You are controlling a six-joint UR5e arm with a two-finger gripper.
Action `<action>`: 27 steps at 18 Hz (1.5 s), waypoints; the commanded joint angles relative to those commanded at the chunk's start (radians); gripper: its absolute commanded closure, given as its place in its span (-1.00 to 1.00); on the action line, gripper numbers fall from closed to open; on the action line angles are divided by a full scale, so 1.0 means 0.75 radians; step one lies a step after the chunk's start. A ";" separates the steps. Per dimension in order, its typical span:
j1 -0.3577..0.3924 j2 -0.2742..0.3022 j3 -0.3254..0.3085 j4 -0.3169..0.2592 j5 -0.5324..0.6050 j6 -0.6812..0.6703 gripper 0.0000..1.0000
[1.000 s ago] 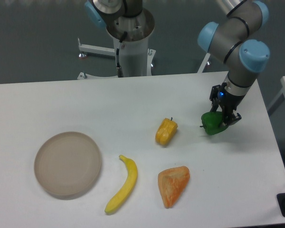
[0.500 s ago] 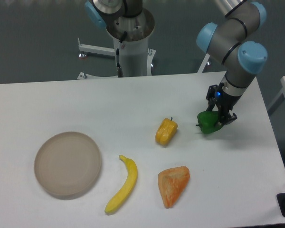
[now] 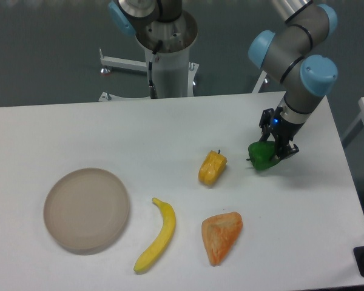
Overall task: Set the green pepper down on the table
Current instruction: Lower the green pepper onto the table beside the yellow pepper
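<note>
One fixed camera, high at the front, angled down across the whole table (image 3: 109, 133) toward the arm's base (image 3: 168, 60).

bright, even overhead light, soft faint shadows, sharp focus, no glare.

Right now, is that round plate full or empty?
Empty: the plate shows only its bare beige surface; the banana lies beside it on the table.
</note>
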 joint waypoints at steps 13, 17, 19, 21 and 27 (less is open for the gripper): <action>-0.006 -0.004 -0.016 -0.012 0.018 -0.049 0.27; -0.008 -0.004 -0.057 -0.008 0.018 -0.098 0.17; -0.008 -0.004 -0.057 -0.006 0.018 -0.098 0.17; -0.008 -0.004 -0.055 -0.006 0.018 -0.098 0.17; 0.000 0.002 -0.029 -0.010 0.008 -0.096 -0.89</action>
